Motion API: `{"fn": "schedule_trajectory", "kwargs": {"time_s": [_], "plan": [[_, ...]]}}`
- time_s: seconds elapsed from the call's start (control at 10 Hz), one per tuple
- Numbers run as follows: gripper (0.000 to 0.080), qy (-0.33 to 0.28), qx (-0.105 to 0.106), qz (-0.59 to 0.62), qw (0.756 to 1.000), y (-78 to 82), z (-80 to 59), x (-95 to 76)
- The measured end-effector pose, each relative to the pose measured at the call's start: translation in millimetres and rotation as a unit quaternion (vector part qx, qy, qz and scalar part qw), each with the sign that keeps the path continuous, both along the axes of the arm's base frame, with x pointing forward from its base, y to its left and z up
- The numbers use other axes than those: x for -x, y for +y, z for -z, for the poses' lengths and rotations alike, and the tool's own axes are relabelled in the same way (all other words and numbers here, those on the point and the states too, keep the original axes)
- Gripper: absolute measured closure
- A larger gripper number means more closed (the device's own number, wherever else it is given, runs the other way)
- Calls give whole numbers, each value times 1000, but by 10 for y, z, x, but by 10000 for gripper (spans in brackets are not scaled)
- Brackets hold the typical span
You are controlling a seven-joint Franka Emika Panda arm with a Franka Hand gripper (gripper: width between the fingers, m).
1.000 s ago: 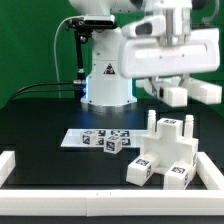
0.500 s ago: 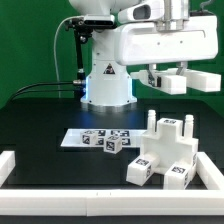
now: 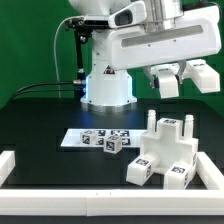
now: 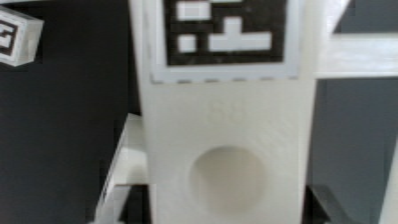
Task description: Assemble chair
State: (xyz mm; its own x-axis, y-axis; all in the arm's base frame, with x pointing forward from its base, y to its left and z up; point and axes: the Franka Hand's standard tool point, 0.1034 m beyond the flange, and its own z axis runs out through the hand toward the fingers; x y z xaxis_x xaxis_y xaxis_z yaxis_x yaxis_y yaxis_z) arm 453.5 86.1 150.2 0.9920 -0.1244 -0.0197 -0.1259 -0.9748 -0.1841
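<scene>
**Reader:** Where does the gripper (image 3: 185,76) stand in relation to the part-built white chair assembly (image 3: 165,150)?

**Legend:** The gripper hangs high above the assembly, displaced slightly toward the exterior view's right and well clear of its upright pegs. The assembly itself rests on the black table (image 3: 40,120).

**Reader:** What does the gripper hold?

**Legend:** It is closed on one arm of a white two-armed plastic piece (image 3: 166,82). The two arms of the piece point side by side toward the exterior camera, one between the fingers and one to their right, and the arm toward the exterior view's left hangs a little lower. The fingers show below the hand, held a little apart by the arm between them. The piece is aloft, well apart from the assembly.

**Reader:** What does the wrist view add?

**Legend:** The held arm fills the middle of that picture lengthwise. It carries a square black-and-white marker tag (image 4: 224,28) at one end and a shallow oval hollow (image 4: 237,178) further along its face. A second tag (image 4: 11,42) shows at the picture's edge; what bears it cannot be told.

**Reader:** What else lies near the assembly?

**Legend:** The marker board (image 3: 80,137) lies flat just beside the assembly, toward the exterior view's left. A small white tagged block (image 3: 112,146) sits at the board's side nearer the assembly. Whether it rests on the board or beside it cannot be told.
</scene>
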Motion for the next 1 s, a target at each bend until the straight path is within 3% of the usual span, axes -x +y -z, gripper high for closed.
{"fn": "schedule_trajectory", "kwargs": {"time_s": [0.4,0.5,0.7,1.0], "plan": [[515,18,15,61,998,-68,47,-43],[515,24,57,101,993,-109,56,-77],[515,30,117,98,988,-41,62,-26],[515,33,112,97,988,-53,87,-34]]}}
